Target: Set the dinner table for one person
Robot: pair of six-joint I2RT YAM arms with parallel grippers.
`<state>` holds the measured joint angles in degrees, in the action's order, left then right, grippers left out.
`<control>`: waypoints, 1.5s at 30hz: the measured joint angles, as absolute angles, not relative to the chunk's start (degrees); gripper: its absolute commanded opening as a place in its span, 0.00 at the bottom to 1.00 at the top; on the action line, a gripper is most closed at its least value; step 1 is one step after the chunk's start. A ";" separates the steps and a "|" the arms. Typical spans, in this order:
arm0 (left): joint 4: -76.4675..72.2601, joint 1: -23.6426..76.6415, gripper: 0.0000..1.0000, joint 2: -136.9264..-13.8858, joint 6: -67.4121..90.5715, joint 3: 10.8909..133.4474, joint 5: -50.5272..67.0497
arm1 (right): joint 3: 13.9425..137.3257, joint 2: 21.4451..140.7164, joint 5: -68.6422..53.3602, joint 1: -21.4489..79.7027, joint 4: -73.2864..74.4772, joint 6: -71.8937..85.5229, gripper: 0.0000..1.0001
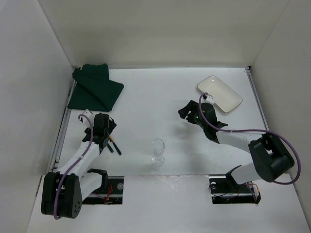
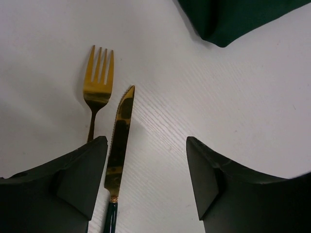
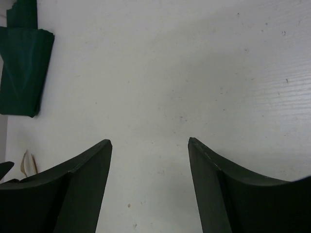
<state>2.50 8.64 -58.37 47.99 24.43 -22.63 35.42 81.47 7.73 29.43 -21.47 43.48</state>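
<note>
1. The dinner table point(image 1: 160, 97), a matte white top, fills the floor of the white-walled booth and carries everything else
2. A dark green cloth point(image 1: 95, 87) lies folded at the table's far left corner
3. A white rectangular plate point(image 1: 219, 93) lies at the far right, set at an angle to the table's edges
4. The left gripper point(image 2: 146, 145) hangs low over the left side, near the cloth; its jaws stand apart with a knife on the table between them
5. The right gripper point(image 3: 149, 145) is near the plate; its jaws are spread wide and hold nothing
6. A clear stemmed glass point(image 1: 158, 151) stands upright near the front middle, between the arms
7. A gold knife point(image 2: 119, 141) with a dark handle lies just inside the left gripper's left-hand finger
8. A gold fork point(image 2: 97, 82) lies beside the knife, its tines pointing away from the gripper
</note>
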 measured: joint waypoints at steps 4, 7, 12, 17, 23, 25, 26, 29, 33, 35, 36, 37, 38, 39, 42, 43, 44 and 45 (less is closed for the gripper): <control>0.38 8.93 0.64 -58.43 47.31 25.17 -22.35 | 35.42 82.04 7.70 29.43 -21.47 43.48 0.68; -1.85 8.91 0.62 -58.50 46.92 25.71 -22.31 | 35.42 82.46 7.60 29.43 -21.47 43.44 0.59; -5.58 8.08 0.08 -60.20 47.86 25.78 -21.93 | 35.42 82.54 7.09 29.43 -21.50 43.16 0.19; -8.03 6.96 0.09 -62.83 48.71 26.26 -20.97 | 35.55 82.54 6.81 29.63 -21.43 43.22 0.15; -10.90 3.64 0.46 -63.94 51.55 26.44 -20.71 | 35.64 82.54 6.39 29.85 -21.43 43.22 0.29; -11.64 1.67 0.56 -65.34 52.01 27.27 -21.08 | 35.64 82.56 6.42 30.04 -21.45 43.31 0.45; -11.92 0.97 0.58 -66.50 52.10 28.03 -21.19 | 35.66 82.65 6.33 30.09 -21.47 43.33 0.50; -14.00 -0.60 0.60 -71.31 52.10 31.38 -21.52 | 35.97 83.31 5.93 30.22 -21.47 43.07 0.58; -16.21 -1.67 0.60 -78.52 51.92 37.34 -21.30 | 36.21 84.14 5.52 30.70 -21.43 43.00 0.62; -17.37 -2.46 0.59 -82.72 51.68 41.06 -21.04 | 36.21 84.14 5.37 30.83 -21.47 42.92 0.63; -17.82 -2.90 0.58 -84.73 51.57 42.85 -20.99 | 36.27 84.14 5.34 30.83 -21.50 42.85 0.63; -18.13 -3.36 0.57 -86.52 51.53 44.36 -20.97 | 36.27 84.14 5.30 30.83 -21.47 42.85 0.63; -18.28 -3.84 0.55 -88.53 51.48 46.06 -20.84 | 36.27 84.14 5.28 30.83 -21.45 42.85 0.63; -18.37 -4.27 0.53 -90.50 51.37 47.70 -20.56 | 36.29 84.14 5.15 30.83 -21.47 42.85 0.64; -18.94 -5.39 0.44 -97.34 51.13 52.77 -19.00 | 36.29 84.14 4.91 30.92 -21.47 42.76 0.65; -19.05 -5.69 0.41 -99.50 51.07 54.17 -18.35 | 36.29 84.14 4.86 31.00 -21.47 42.65 0.65; -19.00 -5.87 0.38 -101.38 51.07 55.29 -17.82 | 36.34 84.14 4.82 31.14 -21.43 42.61 0.65; -18.96 -6.04 0.36 -103.33 51.07 56.42 -17.26 | 36.42 84.14 4.64 31.22 -21.43 42.59 0.65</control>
